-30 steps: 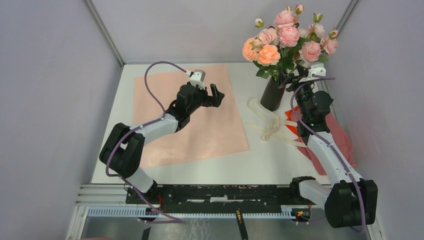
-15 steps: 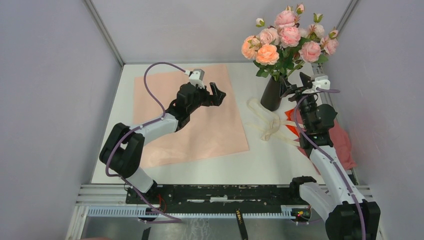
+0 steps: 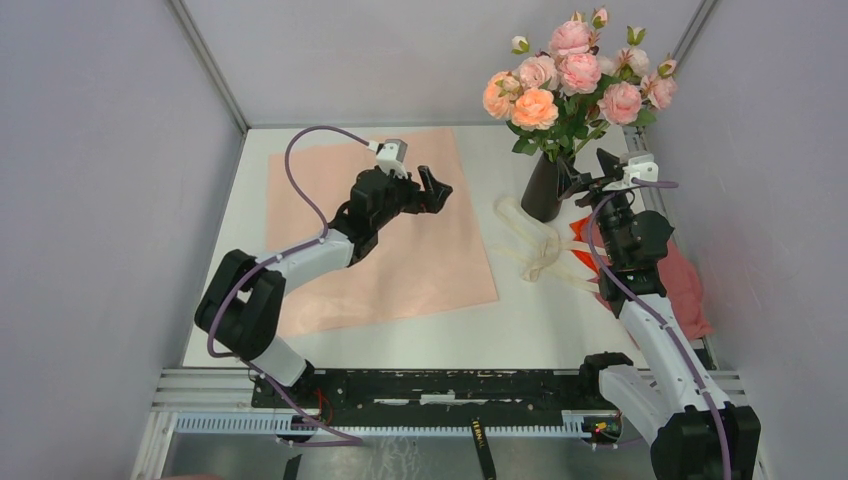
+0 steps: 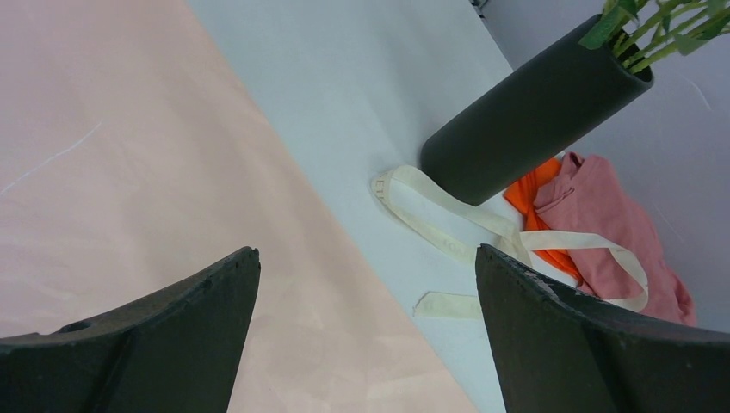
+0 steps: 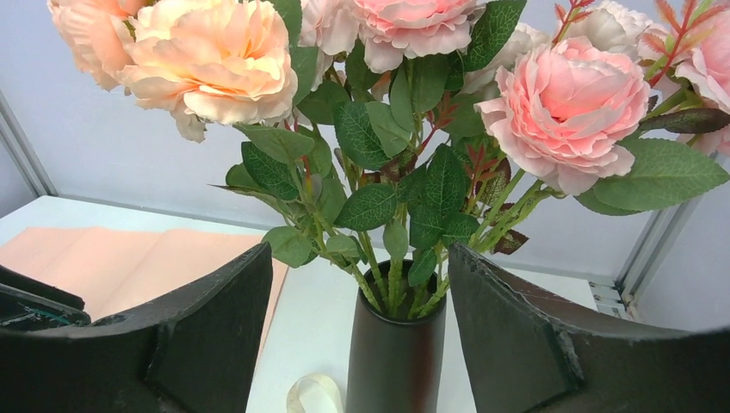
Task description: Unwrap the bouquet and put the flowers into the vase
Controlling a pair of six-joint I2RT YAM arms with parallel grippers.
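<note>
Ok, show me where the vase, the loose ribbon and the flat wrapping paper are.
the vase (image 5: 394, 361), right wrist view, middle of its black body.
the ribbon (image 3: 538, 250), top external view, where its cream loops cross.
the wrapping paper (image 3: 420, 265), top external view, bare part near its right edge.

Robot lab test cell here: bare grey panel walls (image 3: 100, 200), aluminium corner posts (image 3: 205, 62), white tabletop (image 3: 540, 320), black mounting rail (image 3: 440, 385).

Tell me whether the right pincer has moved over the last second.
Yes. The right pincer has drawn back toward its own base, away from the neck of the small matte black tapered vase.
</note>
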